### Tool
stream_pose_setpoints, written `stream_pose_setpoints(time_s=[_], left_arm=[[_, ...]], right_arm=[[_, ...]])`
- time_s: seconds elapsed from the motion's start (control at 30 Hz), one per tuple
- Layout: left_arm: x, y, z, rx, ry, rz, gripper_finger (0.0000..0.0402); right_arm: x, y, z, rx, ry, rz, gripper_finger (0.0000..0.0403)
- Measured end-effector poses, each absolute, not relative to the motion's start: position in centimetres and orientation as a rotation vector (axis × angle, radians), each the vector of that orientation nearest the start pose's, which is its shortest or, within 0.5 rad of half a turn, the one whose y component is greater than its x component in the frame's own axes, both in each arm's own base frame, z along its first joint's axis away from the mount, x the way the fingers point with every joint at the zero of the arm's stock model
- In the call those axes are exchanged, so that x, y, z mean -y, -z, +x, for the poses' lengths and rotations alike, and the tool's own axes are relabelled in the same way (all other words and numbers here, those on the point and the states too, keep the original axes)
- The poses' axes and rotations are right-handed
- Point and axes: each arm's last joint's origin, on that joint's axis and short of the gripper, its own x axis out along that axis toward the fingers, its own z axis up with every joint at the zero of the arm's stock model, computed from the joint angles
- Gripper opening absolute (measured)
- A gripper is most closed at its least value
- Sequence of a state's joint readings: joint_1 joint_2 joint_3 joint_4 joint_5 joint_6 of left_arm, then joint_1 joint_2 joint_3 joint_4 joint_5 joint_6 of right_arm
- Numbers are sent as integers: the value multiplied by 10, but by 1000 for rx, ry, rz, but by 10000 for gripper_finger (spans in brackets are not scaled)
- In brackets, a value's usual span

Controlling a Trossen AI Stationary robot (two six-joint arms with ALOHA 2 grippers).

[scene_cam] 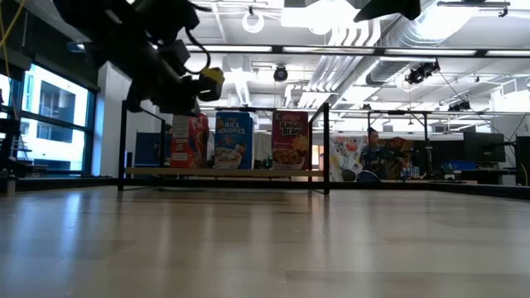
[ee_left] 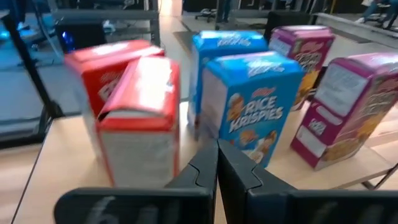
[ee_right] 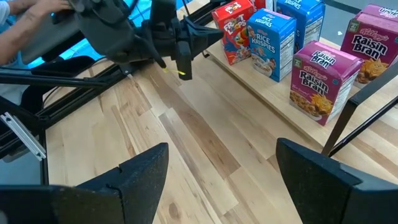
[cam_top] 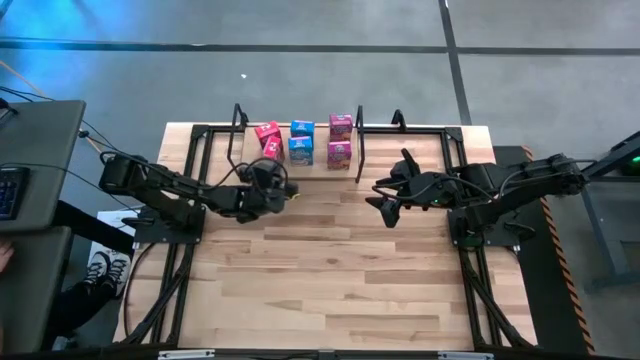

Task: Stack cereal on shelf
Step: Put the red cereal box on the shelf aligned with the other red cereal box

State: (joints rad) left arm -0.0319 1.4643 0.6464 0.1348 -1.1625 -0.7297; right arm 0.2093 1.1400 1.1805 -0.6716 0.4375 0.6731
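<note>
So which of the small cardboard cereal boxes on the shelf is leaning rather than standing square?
The front red cardboard box, at the row's left end nearest the shut left gripper. It tilts; the blue and magenta boxes stand upright.

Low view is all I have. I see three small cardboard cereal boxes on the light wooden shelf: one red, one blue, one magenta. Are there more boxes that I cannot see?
Observer: Yes, there are six. The high view shows a back row on the light wooden shelf: a second red cardboard box, a second blue cardboard box and a second magenta cardboard box.
Operator: Does the dark left gripper hold anything?
Observer: No. Its wrist view shows the left gripper shut on nothing, pointing at the front boxes.
Operator: And the right gripper?
Observer: The right gripper is open and empty, above the plank tabletop in front of the shelf's right end.
</note>
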Motion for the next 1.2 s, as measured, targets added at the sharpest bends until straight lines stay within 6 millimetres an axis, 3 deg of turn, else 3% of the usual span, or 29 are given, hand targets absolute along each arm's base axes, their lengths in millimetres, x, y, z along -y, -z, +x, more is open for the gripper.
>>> stream_pose_setpoints(time_s=[0.47, 0.6, 0.8, 1.07, 1.2], left_arm=[[-24, -171, 257, -184, -1293, -250, 0], [-25, -173, 257, -168, -1253, -361, 0], [-4, -181, 253, -233, -1130, -342, 0], [-14, -164, 242, -130, -1222, -476, 0], [-15, -159, 243, -98, -1094, -518, 0]], right_arm=[[-35, -358, 226, -496, 409, 449, 291], [-35, -358, 226, -496, 409, 448, 291], [-35, -358, 225, -498, 410, 447, 291], [-35, -358, 226, -497, 413, 446, 291], [-35, -358, 226, -499, 411, 437, 291]])
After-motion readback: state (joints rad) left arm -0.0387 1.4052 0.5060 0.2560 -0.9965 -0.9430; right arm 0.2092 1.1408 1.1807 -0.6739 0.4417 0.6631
